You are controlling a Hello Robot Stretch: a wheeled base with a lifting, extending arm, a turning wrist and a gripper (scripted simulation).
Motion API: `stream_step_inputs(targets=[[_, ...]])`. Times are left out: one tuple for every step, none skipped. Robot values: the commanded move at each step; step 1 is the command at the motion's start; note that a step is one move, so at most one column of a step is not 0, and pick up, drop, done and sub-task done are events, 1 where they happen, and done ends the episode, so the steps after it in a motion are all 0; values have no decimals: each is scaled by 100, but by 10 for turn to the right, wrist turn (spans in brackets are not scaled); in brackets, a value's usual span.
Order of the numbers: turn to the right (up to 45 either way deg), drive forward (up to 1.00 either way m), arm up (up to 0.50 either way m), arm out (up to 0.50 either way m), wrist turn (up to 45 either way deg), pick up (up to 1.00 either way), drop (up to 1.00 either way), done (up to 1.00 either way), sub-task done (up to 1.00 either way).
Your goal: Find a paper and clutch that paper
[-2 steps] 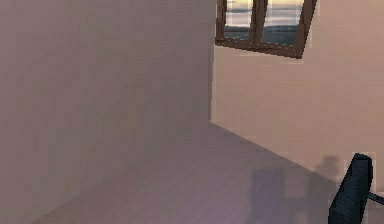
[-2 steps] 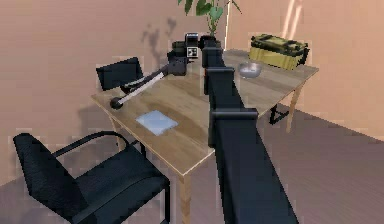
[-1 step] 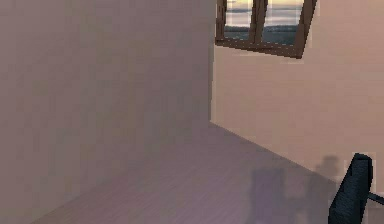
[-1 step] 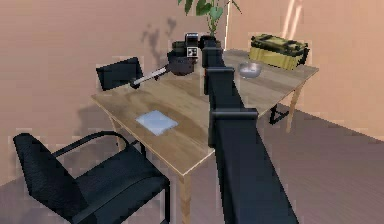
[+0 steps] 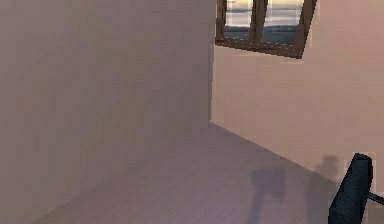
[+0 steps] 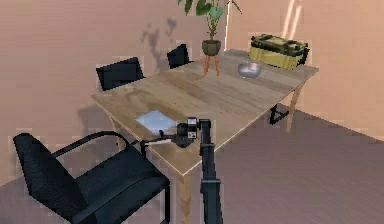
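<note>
Arm (image 6: pixel 208 185) meets the table (image 6: pixel 235 100) edge; gripper (image 6: pixel 163 140): state and load can't be told. Paper (image 6: pixel 155 120) lies flat just beyond it: light, floppy, likely best taken by an edge.

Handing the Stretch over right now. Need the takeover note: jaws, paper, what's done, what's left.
Jaws: at the end of the arm, by the near edge of the wooden table. Cannot tell whether they hold anything.
Paper: a pale sheet lying flat on the table close to that edge, next to the jaws.
Done: paper found, and the arm is out at it.
Left: the sheet is not yet clear of the table, so secure it and lift.
Far end of the table: bowl, potted plant.
</note>
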Motion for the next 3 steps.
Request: stream_step_inputs(targets=[[0, 0, 10, 0, 0, 0, 0, 0, 0], [0, 0, -10, 0, 0, 0, 0, 0, 0], [0, 0, 10, 0, 0, 0, 0, 0, 0]])
